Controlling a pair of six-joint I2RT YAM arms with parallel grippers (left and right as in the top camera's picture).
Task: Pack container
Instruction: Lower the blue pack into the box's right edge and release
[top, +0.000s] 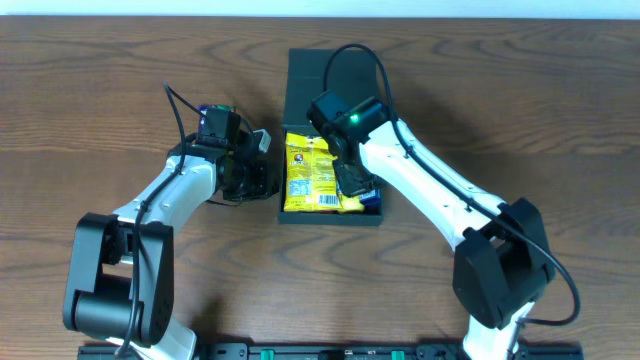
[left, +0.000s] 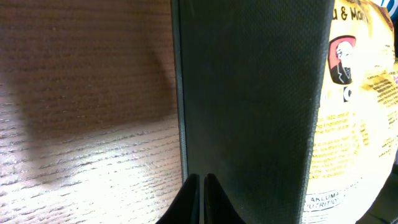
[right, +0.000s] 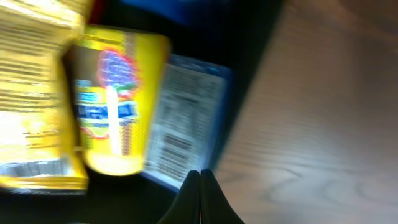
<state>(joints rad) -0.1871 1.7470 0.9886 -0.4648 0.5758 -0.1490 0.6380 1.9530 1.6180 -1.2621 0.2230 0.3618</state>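
The dark teal-green container (top: 300, 80) lies open at the table's middle, its flap lid folded back toward the far side. Inside lie a yellow snack packet (top: 312, 172) and a blue packet (top: 370, 197) at the right wall. My left gripper (top: 268, 182) is shut and empty, its tips (left: 203, 186) against the outside of the container's left wall (left: 249, 93). My right gripper (top: 352, 180) is shut and empty over the container's right side; its tips (right: 199, 180) sit above the blue packet (right: 186, 124), next to a small yellow packet (right: 115, 106). The right wrist view is blurred.
The brown wooden table (top: 100, 100) surrounds the container on all sides. A black rail (top: 330, 350) runs along the table's near edge. Both arm bases stand at the near left and near right.
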